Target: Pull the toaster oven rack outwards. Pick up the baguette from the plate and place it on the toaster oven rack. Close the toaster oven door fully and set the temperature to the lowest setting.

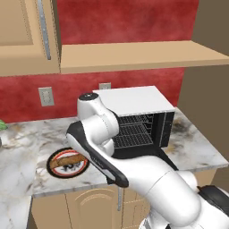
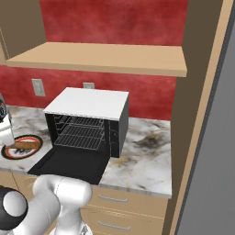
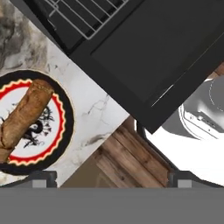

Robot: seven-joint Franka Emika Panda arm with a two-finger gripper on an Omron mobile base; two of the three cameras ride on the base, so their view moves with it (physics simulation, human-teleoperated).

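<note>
Door (image 2: 73, 166) of the toaster oven (image 2: 89, 103) lies folded flat onto the bench (image 2: 147, 156), which leaves the cavity clear for loading; toaster oven rack (image 2: 81, 136) sits in the cavity, its front edge near the opening in the right base view and just over the door hinge in the hand view, so whether it counts as pulled out I cannot say for certain; baguette (image 3: 22, 116) lies diagonally across the plate (image 3: 61, 144), untouched, plate resting on the bench just beside the door's left edge, close enough for a short carry to the rack; judged step: pick-up of the baguette, not yet begun. Arm folded high over the front bench edge, elbow bent in the left base view, hand pointing straight down; jaws (image 3: 111, 179) spread wide, gripping nothing, set above the bench edge between plate and door corner, apart from the loaf; a sideways shift toward the plate looks needed first.
</note>
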